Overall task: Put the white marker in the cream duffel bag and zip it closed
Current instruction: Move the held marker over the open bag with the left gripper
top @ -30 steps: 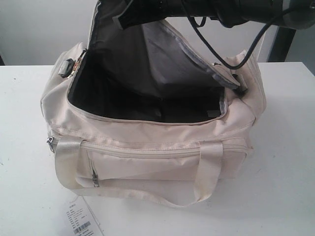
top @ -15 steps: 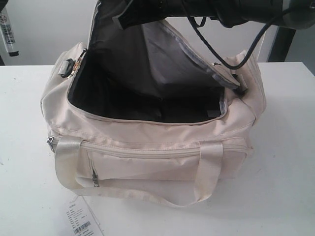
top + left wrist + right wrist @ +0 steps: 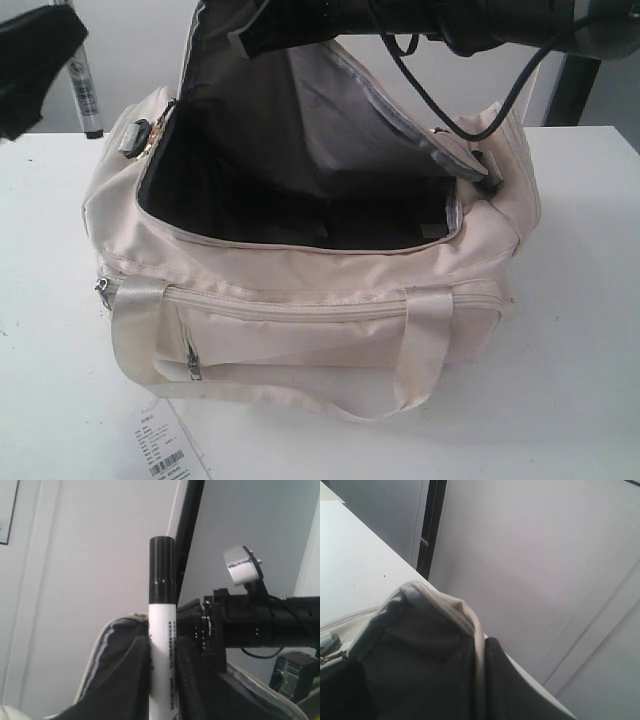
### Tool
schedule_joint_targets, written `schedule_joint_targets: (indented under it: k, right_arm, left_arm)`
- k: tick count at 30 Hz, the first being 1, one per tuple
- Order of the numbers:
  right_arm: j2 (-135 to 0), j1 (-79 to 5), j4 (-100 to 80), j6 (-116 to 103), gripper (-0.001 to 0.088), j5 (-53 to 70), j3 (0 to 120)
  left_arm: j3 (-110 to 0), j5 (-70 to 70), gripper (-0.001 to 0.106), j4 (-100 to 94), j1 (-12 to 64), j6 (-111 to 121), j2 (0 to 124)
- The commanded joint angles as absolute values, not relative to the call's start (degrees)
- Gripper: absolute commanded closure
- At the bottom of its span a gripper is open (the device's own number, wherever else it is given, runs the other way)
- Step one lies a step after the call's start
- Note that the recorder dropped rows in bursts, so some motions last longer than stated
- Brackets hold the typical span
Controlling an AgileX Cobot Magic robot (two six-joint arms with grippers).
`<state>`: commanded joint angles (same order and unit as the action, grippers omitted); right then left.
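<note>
Left end effector [image 3: 163,652] is clamped on the white marker [image 3: 86,95], which is upright in the air just left of the cream duffel bag [image 3: 300,290], black end down, outside the bag. Right end effector [image 3: 476,672] is pinched tight on the edge of the bag's top flap, so the dark inside gapes open. Bag sits on the white table [image 3: 580,350], paper tag [image 3: 165,450] out front.
</note>
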<state>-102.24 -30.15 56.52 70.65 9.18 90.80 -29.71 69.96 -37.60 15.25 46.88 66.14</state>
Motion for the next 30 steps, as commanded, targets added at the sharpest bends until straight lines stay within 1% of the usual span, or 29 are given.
schedule_joint_targets:
  k: [5,9,17,19,20,21,22,23,24,26,30]
  right_arm:
    - [-102.24,-30.15,56.52,70.65,0.0868,9.18,90.80]
    - [-102.24,-30.15,56.52,70.65,0.0868,9.18,90.80]
    - [-102.24,-30.15,56.52,70.65,0.0868,9.18,90.80]
    - [-102.24,-30.15,56.52,70.65,0.0868,9.18,90.80]
    - [-102.24,-30.15,56.52,70.65,0.0868,9.18,90.80]
    - [-102.24,-30.15,56.52,70.65,0.0868,9.18,90.80]
    - [-102.24,-30.15,56.52,70.65,0.0868,9.18,90.80]
    - [-102.24,-30.15,56.52,70.65,0.0868,9.18,90.80]
    - [-102.24,-30.15,56.52,70.65,0.0868,9.18,90.80]
    - [-102.24,-30.15,56.52,70.65,0.0868,9.18,90.80]
    - [-102.24,-30.15,56.52,70.65,0.0868,9.18,90.80]
  left_arm:
    - [-29.71,69.96,0.105,-30.38,20.23,41.81,69.82]
    - [-30.49,69.96,0.105,-27.52,22.61,38.52,73.28]
    - [-35.43,68.83,0.105,-26.66,23.61,38.52,78.98]
    - [-35.77,66.94,0.096,-26.66,23.61,38.52,79.53]
    - [-35.77,66.44,0.083,-26.66,23.61,38.52,79.53]
    - [-35.77,66.16,0.076,-26.66,23.61,38.52,79.53]
    - [-36.10,64.80,0.060,-26.66,23.61,38.52,79.53]
    - [-36.10,64.27,0.055,-26.66,23.61,38.52,79.53]
    - [-36.10,63.30,0.046,-26.41,23.61,38.52,79.53]
    - [-36.10,62.94,0.044,-26.28,23.61,38.52,79.53]
    - [-36.10,62.94,0.046,-26.28,23.61,38.52,79.30]
